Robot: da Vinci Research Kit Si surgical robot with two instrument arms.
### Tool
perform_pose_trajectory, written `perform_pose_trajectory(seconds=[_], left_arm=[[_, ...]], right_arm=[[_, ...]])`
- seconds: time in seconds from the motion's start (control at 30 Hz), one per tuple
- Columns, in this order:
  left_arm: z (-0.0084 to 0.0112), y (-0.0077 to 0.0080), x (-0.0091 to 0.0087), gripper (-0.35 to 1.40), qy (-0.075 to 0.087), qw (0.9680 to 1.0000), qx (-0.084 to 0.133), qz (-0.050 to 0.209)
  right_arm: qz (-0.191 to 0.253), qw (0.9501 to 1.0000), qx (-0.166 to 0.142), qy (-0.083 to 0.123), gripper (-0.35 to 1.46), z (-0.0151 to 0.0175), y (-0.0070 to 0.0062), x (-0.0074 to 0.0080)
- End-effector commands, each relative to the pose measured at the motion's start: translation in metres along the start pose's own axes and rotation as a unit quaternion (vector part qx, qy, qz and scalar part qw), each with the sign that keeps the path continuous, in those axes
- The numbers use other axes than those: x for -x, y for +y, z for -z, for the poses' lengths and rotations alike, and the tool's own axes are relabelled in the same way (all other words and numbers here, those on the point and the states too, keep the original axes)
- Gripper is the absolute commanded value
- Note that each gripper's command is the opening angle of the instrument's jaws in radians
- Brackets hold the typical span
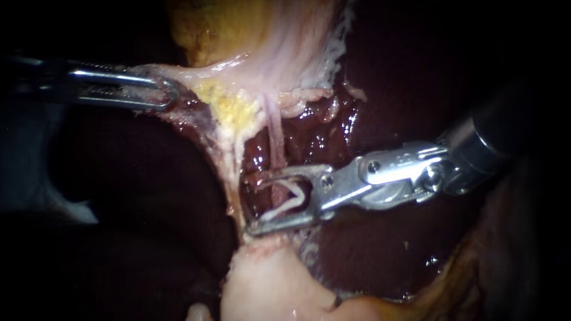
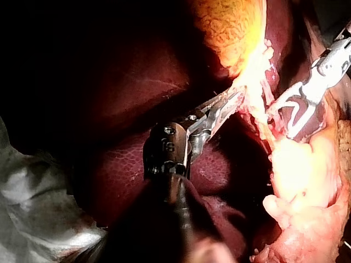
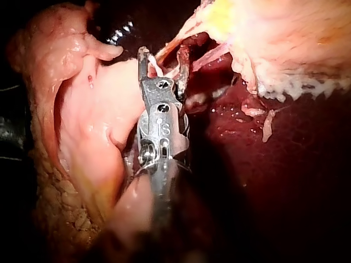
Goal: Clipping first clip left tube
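Jaws of the right instrument (image 1: 259, 204) stand parted, astride the pale tube (image 1: 275, 134) that runs down from the gallbladder (image 1: 214, 30) into their gap. The left instrument (image 1: 169, 96) is clenched on a pale tissue sheet (image 1: 202, 74), stretching it. Risks: closing with the 2 tips short of the tube's far edge would clip it only partly; pinching the liver (image 1: 369, 255) beneath; slackened traction letting the tube slip out.

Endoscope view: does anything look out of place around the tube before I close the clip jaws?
Nothing stands out. The right instrument has its jaws open astride the tube, which runs down between them unbroken. The left instrument is shut on pale tissue, pulling it taut. No loose clip or spill shows.
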Motion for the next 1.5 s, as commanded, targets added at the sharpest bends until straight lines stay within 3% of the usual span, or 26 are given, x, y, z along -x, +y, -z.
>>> perform_pose_trajectory(seconds=[0.03,0.27,0.63,1.27,1.5], left_arm=[[0.0,0.0,0.0,-0.35,0.0,1.0,0.0,0.0],[0.0,0.0,0.0,-0.35,0.0,1.0,0.0,0.0],[0.0,0.0,0.0,-0.35,0.0,1.0,0.0,0.0],[0.0,0.0001,0.0,-0.35,0.0,1.0,0.0,0.0],[0.0,0.0001,0.0,-0.35,0.0,1.0,0.0,0.0]], right_arm=[[0.001,1.0,-0.004,0.0,0.41,-0.0001,-0.0003,0.0],[0.011,0.9996,-0.024,0.009,0.39,-0.0009,-0.0011,-0.0003],[0.005,0.9995,-0.029,0.006,0.39,-0.0035,-0.0004,0.0012],[-0.012,0.9994,-0.031,0.003,0.4,-0.0025,0.0023,0.0045],[-0.019,0.9987,-0.046,0.008,0.39,-0.0041,0.0019,0.0049]])
